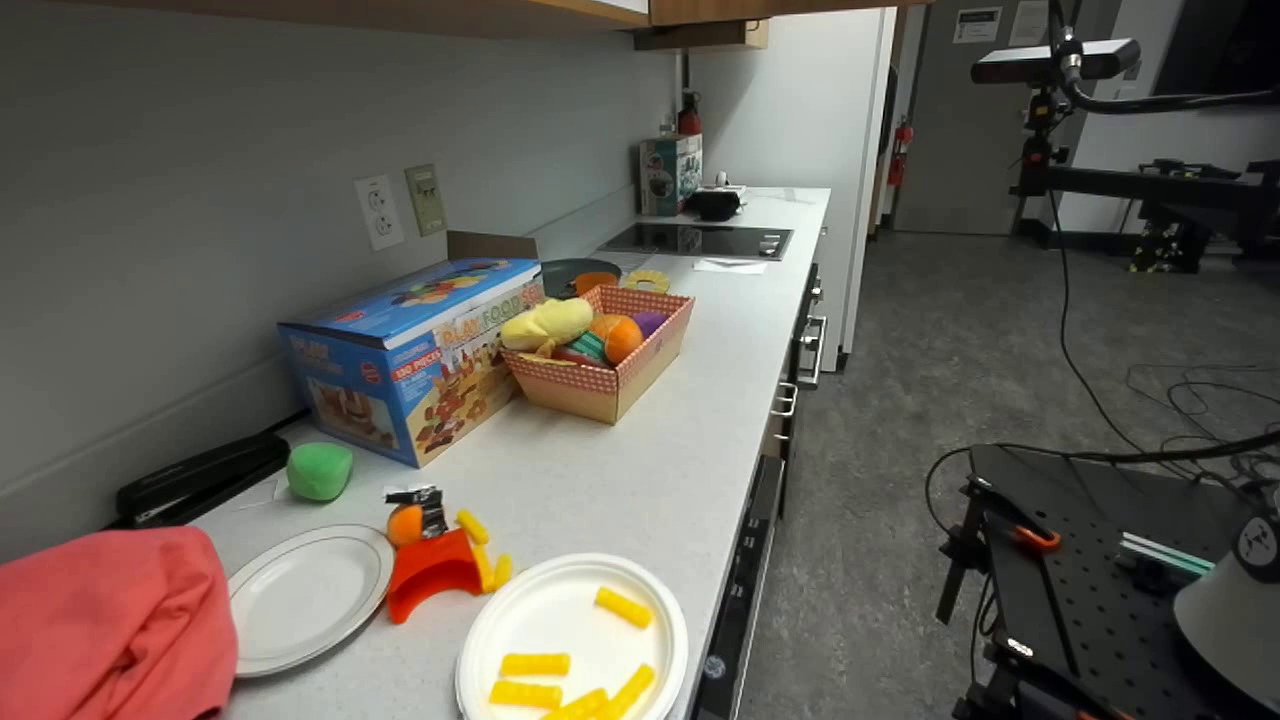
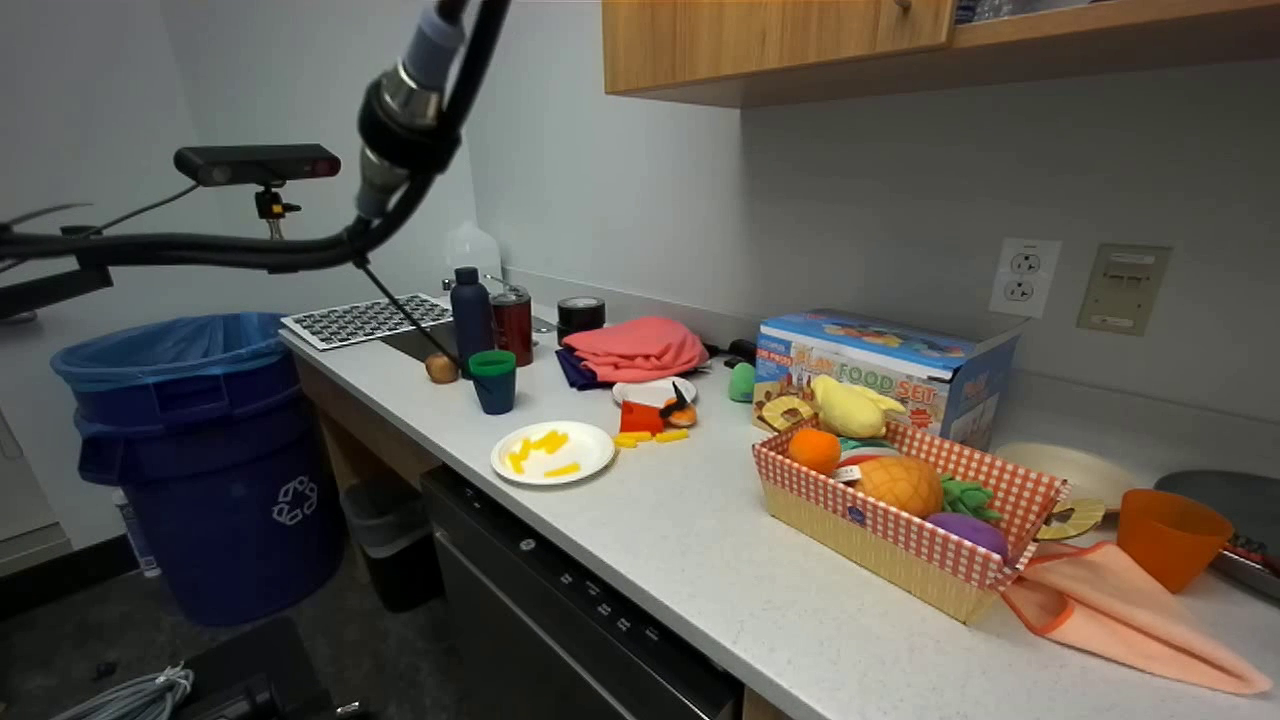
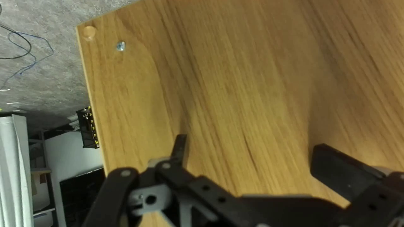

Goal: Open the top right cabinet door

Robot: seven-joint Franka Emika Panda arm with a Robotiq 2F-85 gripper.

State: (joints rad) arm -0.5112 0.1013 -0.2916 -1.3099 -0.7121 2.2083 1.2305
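A wooden cabinet door panel (image 3: 240, 78) fills most of the wrist view, with a screw (image 3: 120, 46) and a round clear bumper (image 3: 89, 32) near its corner, so this looks like its inner face. My gripper (image 3: 249, 145) is open and empty in front of the panel, fingers wide apart. I cannot tell whether a fingertip touches it. In an exterior view the door's lower edge (image 1: 720, 10) appears to stick out from the upper cabinet. In an exterior view a shut wooden door (image 2: 780, 40) with a knob (image 2: 903, 4) adjoins an open compartment (image 2: 1100, 18). The gripper is outside both exterior views.
Below the cabinet, the counter (image 2: 700, 560) holds a food-set box (image 2: 880, 350), a checkered basket (image 2: 890, 520), a paper plate (image 2: 553, 470), cups and cloths. A camera on a stand (image 1: 1055, 62) and a thick black cable (image 2: 300, 250) hang in the room.
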